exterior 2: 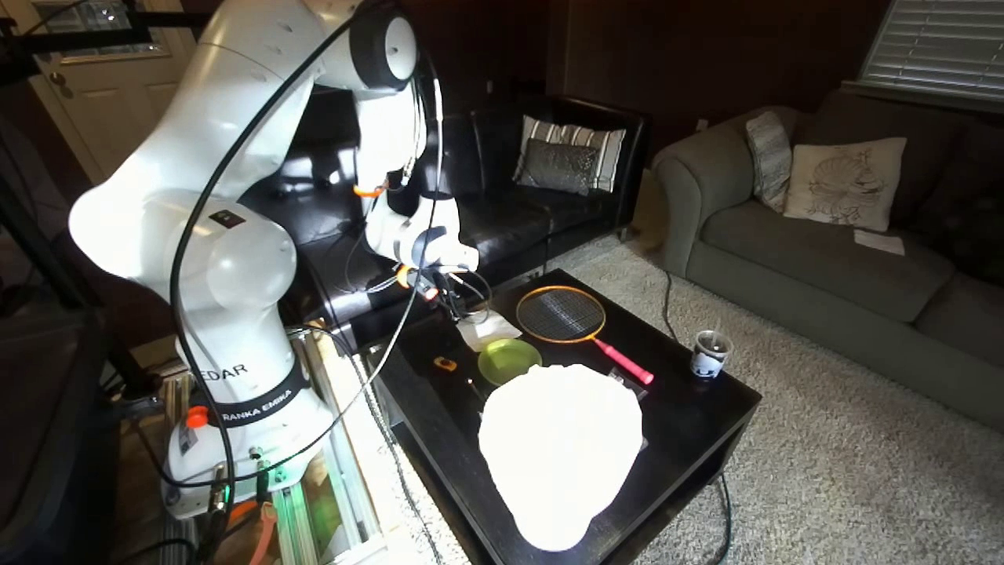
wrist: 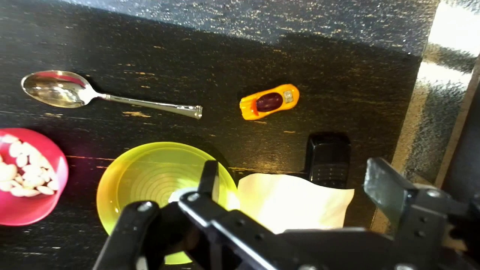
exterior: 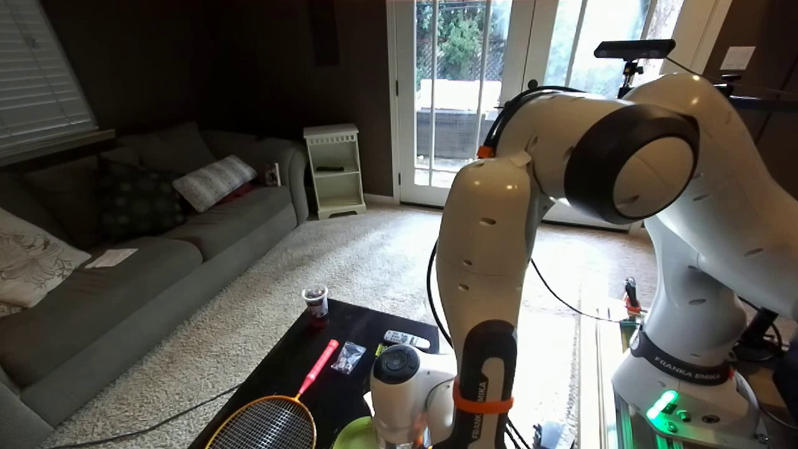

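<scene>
My gripper (wrist: 298,180) is open and holds nothing, with its fingers wide apart above the dark table. Between and below the fingers lie a white paper or cloth (wrist: 288,202) and a black keypad phone (wrist: 330,159). The left finger overlaps a green bowl (wrist: 165,153); a small white thing inside it is mostly hidden. A yellow toy car (wrist: 270,102) and a silver spoon (wrist: 138,103) lie farther off. A pink bowl (wrist: 62,165) of pale nuts or beans is at the left edge. In an exterior view the gripper (exterior 2: 453,304) hangs well above the white sheet (exterior 2: 486,329).
A racket (exterior 2: 561,314) and a cup (exterior 2: 710,355) are on the black table (exterior 2: 690,424). A blown-out white shape (exterior 2: 561,455) covers the near part; I cannot tell what it is. A remote (exterior: 406,339) and a clear packet (exterior: 349,357) show too. Sofas stand around.
</scene>
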You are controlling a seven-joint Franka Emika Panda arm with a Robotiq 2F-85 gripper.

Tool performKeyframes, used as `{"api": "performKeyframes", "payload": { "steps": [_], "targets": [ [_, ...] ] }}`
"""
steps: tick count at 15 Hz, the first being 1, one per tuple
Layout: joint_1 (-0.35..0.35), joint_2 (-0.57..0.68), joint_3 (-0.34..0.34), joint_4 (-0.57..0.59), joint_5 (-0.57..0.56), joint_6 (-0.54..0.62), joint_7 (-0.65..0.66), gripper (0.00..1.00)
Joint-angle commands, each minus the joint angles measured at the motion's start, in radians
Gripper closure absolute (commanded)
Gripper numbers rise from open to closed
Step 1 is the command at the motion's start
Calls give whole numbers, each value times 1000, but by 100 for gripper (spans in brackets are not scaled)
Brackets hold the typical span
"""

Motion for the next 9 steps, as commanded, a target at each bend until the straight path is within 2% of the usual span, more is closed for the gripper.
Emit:
{"api": "performKeyframes", "payload": {
  "steps": [1, 2, 3, 9],
  "targets": [
    [30, -117, -7, -119, 23, -23, 36, 0],
    [26, -139, 1, -141, 22, -20, 33, 0],
    [13, -63, -2, -70, 7, -1, 13, 0],
    [13, -112, 2, -120, 6, -1, 17, 0]
  ]
}}
